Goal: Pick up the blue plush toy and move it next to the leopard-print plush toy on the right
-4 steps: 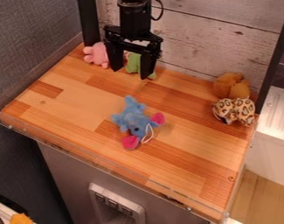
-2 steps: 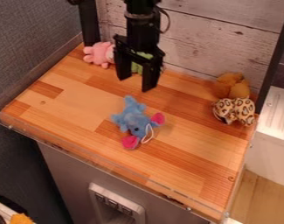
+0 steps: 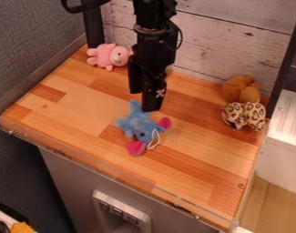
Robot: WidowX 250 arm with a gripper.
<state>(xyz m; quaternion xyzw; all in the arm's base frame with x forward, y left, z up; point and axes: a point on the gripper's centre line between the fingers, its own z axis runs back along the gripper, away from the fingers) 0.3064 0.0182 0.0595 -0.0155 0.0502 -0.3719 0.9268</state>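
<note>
From here, the claw (image 3: 143,101) hangs with its fingers apart, holding nothing, near the far end of the blue plush (image 3: 138,124), which stretches toward me mid-desk (image 3: 196,152).

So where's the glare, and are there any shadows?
In the camera view, bright glare on the white surface at the right edge, thin glints along the clear rim, a faint, soft shadow beside the blue toy, and little detail in the dark gripper.

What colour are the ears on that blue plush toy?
Bright pink ears, seen best in the camera view.
</note>
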